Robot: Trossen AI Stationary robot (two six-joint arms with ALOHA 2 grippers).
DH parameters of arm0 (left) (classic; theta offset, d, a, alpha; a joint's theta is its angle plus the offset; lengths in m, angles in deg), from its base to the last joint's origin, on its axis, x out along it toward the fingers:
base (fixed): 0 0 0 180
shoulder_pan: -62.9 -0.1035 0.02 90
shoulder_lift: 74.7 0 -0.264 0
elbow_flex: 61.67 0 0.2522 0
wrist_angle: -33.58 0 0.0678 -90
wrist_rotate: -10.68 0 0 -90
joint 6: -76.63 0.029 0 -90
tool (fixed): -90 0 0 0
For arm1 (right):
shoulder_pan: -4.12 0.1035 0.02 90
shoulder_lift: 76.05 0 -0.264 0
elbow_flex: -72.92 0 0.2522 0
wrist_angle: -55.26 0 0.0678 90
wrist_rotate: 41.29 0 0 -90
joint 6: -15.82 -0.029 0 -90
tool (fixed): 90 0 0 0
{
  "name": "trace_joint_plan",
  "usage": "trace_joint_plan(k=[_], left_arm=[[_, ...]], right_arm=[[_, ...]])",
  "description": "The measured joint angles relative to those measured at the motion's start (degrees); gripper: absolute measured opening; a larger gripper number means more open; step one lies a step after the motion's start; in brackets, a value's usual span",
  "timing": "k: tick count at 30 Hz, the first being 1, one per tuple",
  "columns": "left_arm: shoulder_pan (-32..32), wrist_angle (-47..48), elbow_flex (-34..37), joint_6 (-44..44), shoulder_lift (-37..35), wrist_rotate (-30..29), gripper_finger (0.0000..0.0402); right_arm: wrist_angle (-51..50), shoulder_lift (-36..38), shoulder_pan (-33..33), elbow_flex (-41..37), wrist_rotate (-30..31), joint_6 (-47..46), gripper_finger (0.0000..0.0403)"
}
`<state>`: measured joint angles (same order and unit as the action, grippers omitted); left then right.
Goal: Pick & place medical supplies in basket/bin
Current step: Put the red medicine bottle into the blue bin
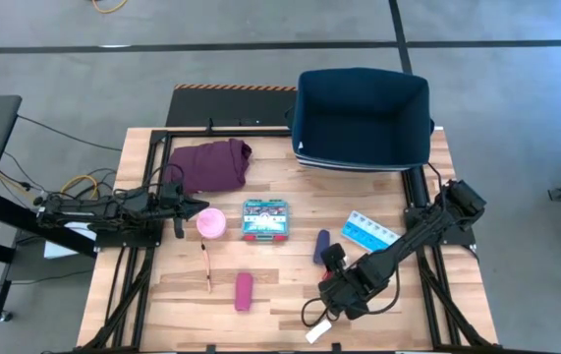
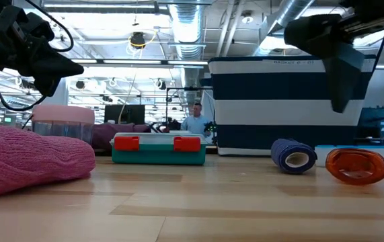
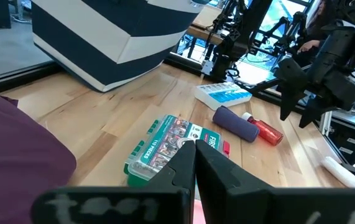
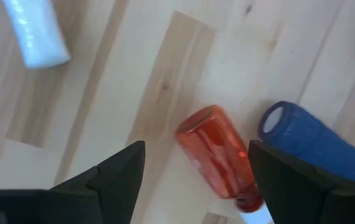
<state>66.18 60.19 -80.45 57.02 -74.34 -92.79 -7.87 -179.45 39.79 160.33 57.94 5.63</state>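
While both arms sit over the wooden table (image 1: 162,295), I record the following. In the high view my right gripper (image 1: 333,258) is at lower centre-right, above the red vial (image 4: 217,158), which lies on its side on the boards. The right wrist view shows the two fingers (image 4: 118,171) spread wide with the vial between them and nothing gripped. Just beside the vial lies the navy roll (image 4: 311,140), seen at centre in the high view (image 1: 320,245). A white packet (image 4: 35,34) lies apart from both, at the table's lower edge in the high view (image 1: 318,332).

My left gripper (image 1: 184,212) is at centre-left, pointing toward the round jar with a pink lid. In the left wrist view its fingers (image 3: 183,165) stand close together, holding nothing.

Right of the jar sits the teal box (image 1: 263,218), closed, red latches visible in the low view (image 2: 158,148). The blue-white pill organizer (image 1: 369,231) lies right of centre. A maroon roll (image 1: 244,291) lies at lower centre, with a thin stick (image 1: 206,267) to its left.

The navy bin (image 1: 363,118) stands at upper right of the table; no supplies are visible inside. A maroon cloth (image 1: 211,163) lies at upper left.

A person (image 2: 194,119) sits in the background of the low view.
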Motion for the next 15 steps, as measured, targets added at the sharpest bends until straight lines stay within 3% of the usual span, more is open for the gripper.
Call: trace_joint_plan(k=[10, 15], left_arm=[[-0.01, 0.01, 0.02, -0.31, 0.00, 0.00, 0.0000], [0.01, 0.01, 0.02, -0.28, 0.00, 0.00, 0.0000]], right_arm=[[3.72, 0.00, -2.04, 0.00, 2.91, -2.81, 0.0306], [5.64, 0.00, -3.74, 0.00, -0.28, -4.49, 0.0306]])
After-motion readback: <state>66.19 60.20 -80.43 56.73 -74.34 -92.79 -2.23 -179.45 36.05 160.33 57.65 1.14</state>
